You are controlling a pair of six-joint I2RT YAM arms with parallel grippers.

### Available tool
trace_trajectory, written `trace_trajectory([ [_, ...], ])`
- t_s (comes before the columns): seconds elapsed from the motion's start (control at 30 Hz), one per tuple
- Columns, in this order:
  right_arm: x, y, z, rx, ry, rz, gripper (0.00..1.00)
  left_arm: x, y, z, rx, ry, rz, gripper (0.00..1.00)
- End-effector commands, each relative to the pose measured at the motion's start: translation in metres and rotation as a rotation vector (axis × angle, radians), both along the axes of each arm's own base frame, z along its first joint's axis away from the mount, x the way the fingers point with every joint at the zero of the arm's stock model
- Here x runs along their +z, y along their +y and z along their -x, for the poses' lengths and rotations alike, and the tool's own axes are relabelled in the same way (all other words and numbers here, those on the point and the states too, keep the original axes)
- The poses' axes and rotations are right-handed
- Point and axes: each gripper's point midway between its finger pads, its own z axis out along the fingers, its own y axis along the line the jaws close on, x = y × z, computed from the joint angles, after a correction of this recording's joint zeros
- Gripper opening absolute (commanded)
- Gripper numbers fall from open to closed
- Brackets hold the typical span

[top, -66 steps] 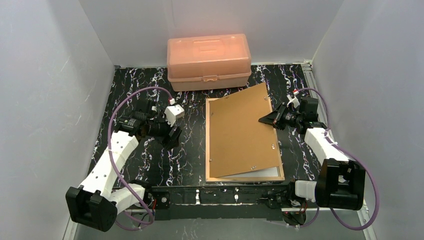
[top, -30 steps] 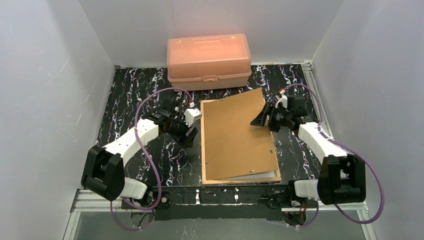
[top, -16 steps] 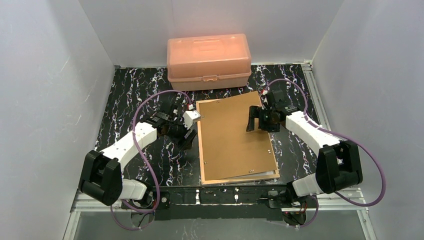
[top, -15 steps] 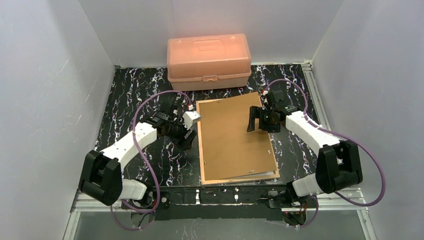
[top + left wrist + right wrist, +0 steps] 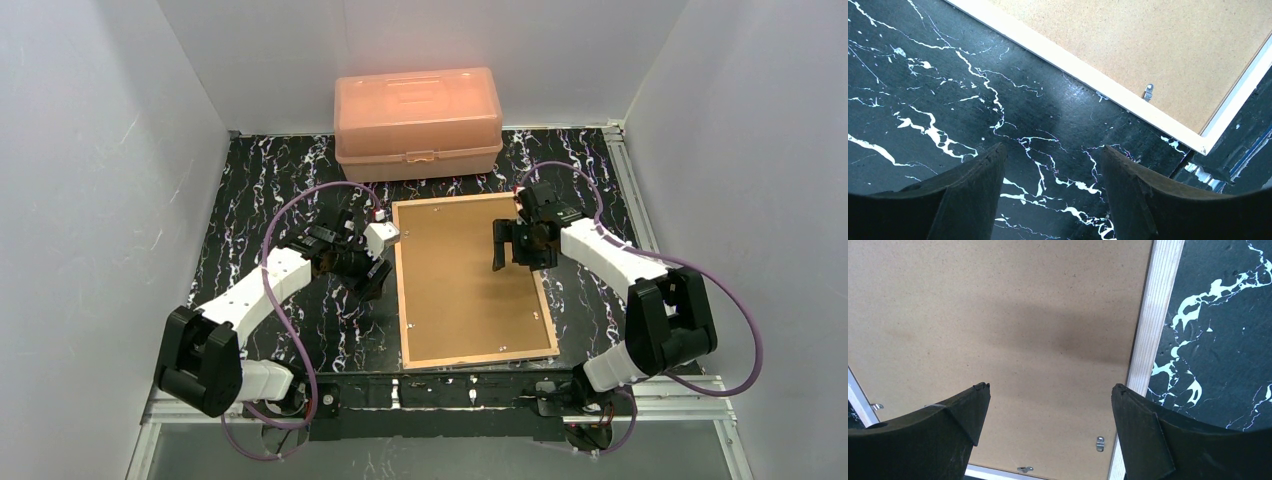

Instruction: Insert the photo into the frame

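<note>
The frame (image 5: 399, 290) lies face down on the black marbled table, its tan wood rails up. A brown backing board (image 5: 462, 285) lies flat inside the rails and covers the opening. The photo is hidden. My right gripper (image 5: 512, 249) hovers open over the board's upper right part; in the right wrist view its jaws (image 5: 1050, 387) stand wide apart above the board (image 5: 1018, 315), beside the frame's right rail (image 5: 1153, 325). My left gripper (image 5: 374, 266) is open just left of the frame, over bare table; its wrist view (image 5: 1053, 149) shows the frame's rail (image 5: 1108, 85) ahead.
An orange plastic box (image 5: 418, 122) stands shut at the back, just behind the frame. Small metal tabs (image 5: 1099, 442) sit along the board's edge. White walls close in on the left, right and back. Bare table lies left and right of the frame.
The board lay askew over the frame with a white corner showing beneath; now it lies square inside the rails. My right gripper opened wide and moved down over the board.
</note>
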Motion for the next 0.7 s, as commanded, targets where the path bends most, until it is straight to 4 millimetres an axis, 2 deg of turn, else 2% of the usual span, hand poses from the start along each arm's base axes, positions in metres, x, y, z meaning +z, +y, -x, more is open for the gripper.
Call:
trace_trajectory([
  [0.0,0.021,0.01,-0.02,-0.007,-0.081,-0.042,0.99,0.006,0.001,0.005,-0.009,-0.018,0.009,0.66],
  [0.1,0.033,0.019,-0.027,-0.019,-0.129,-0.099,0.97,0.005,0.0,0.005,-0.008,-0.01,0.011,0.66],
  [0.23,0.051,0.06,-0.02,0.037,-0.202,-0.256,0.89,0.006,-0.002,0.012,-0.011,0.023,0.03,0.66],
  [0.33,0.058,0.095,-0.002,0.088,-0.208,-0.379,0.7,0.005,-0.005,0.019,0.009,0.07,0.048,0.67],
  [0.4,0.06,0.109,0.01,0.106,-0.2,-0.433,0.6,0.005,-0.008,0.021,0.03,0.1,0.065,0.67],
  [0.53,0.067,0.126,0.031,0.083,-0.223,-0.539,0.51,0.002,-0.019,0.019,0.061,0.161,0.111,0.67],
  [0.67,0.068,0.154,0.054,0.041,-0.231,-0.637,0.51,-0.011,-0.026,0.021,0.064,0.221,0.127,0.66],
])
